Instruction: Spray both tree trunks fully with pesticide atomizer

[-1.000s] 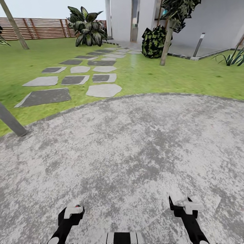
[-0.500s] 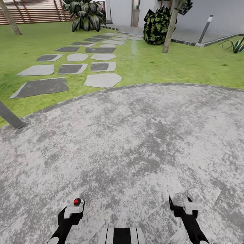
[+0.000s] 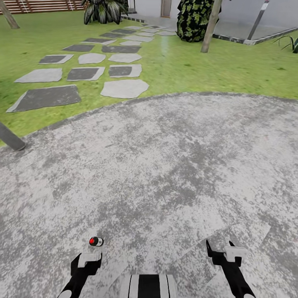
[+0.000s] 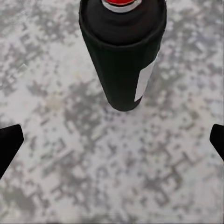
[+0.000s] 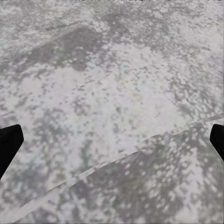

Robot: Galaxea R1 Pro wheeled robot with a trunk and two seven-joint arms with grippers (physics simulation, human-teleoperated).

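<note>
The pesticide atomizer (image 3: 96, 241) is a black bottle with a red cap and a white label. It stands upright on grey speckled paving, not on the grass. My left gripper (image 3: 87, 259) hangs open just short of it. In the left wrist view the atomizer (image 4: 122, 51) sits ahead of the open left gripper (image 4: 112, 142), whose two black fingertips (image 4: 9, 142) are well apart and touch nothing. My right gripper (image 3: 221, 251) is open over bare paving (image 5: 112, 116). A grey-tan trunk (image 3: 210, 25) rises from the lawn far ahead; I cannot tell if it is a task tree.
The round grey paving (image 3: 165, 165) meets the green lawn (image 3: 231, 70) ahead. Stepping slabs (image 3: 124, 87) lead away at the upper left. A leaning grey post (image 3: 10, 138) stands at the left edge. A dark bush (image 3: 192, 18) and a broad-leaved plant (image 3: 105, 10) stand far off.
The head view has tipped downward, so the lawn and slabs sit higher in the picture. The atomizer's red cap now shows fully beyond my left gripper. Both grippers hold the same pose.
</note>
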